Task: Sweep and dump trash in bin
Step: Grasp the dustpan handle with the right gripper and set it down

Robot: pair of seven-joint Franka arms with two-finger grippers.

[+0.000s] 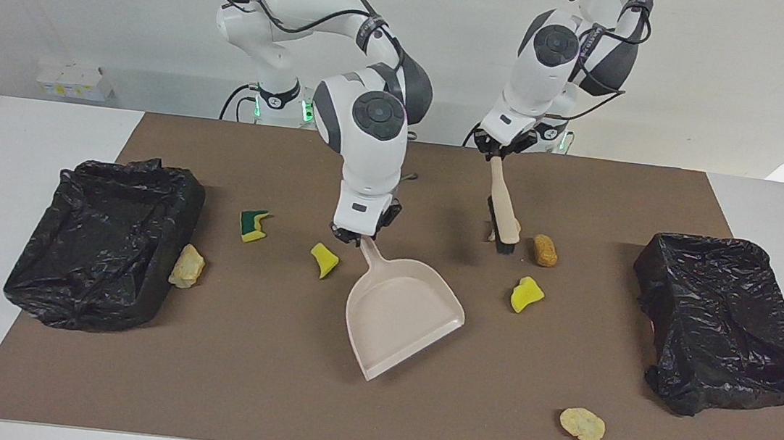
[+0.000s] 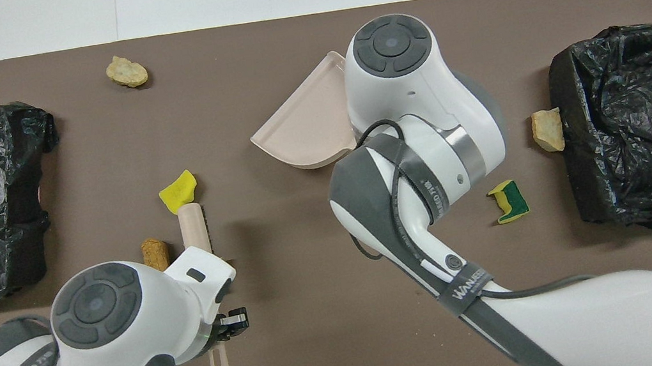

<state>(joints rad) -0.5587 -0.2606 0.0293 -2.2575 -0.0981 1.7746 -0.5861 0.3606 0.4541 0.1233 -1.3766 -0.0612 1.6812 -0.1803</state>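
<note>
Trash (image 1: 527, 295) scattered beside dustpan (image 1: 402, 314)

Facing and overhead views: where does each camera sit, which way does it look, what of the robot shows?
Facing view: high across the table, looking at the robots; both bases and arms show, right gripper on the dustpan, left gripper on the brush.
Overhead view: above the robots' end, looking steeply down and forward; only forearms and wrists show.
Shared: dustpan, brush, both bins, scraps, half a turn apart.
</note>
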